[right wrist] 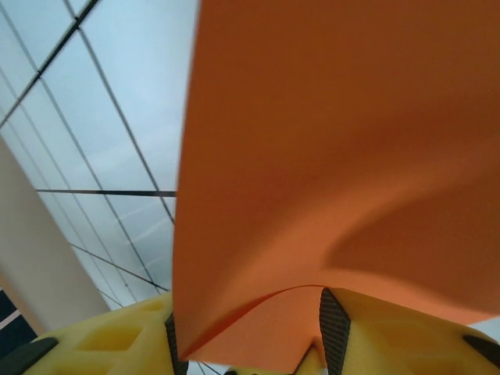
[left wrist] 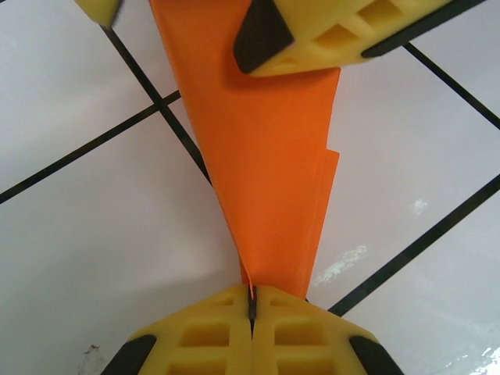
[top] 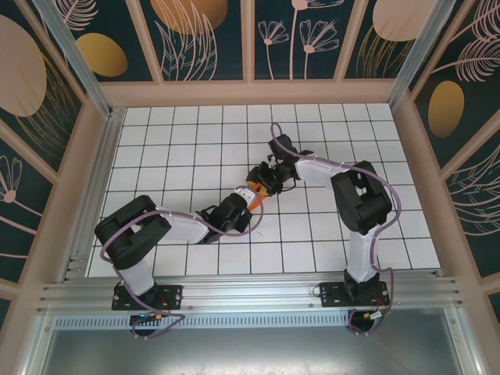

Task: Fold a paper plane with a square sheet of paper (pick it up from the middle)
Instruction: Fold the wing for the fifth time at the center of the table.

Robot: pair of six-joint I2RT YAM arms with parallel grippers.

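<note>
Though paper plane (left wrist: 266, 180) largely hidden from above, left tool (left wrist: 251, 301) clenches tip, right tool (right wrist: 250, 344) parted

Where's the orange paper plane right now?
The paper plane is over the middle of the table in the top view. The left tool pinches its narrow tip, and its wide end sits inside the open right tool.
</note>
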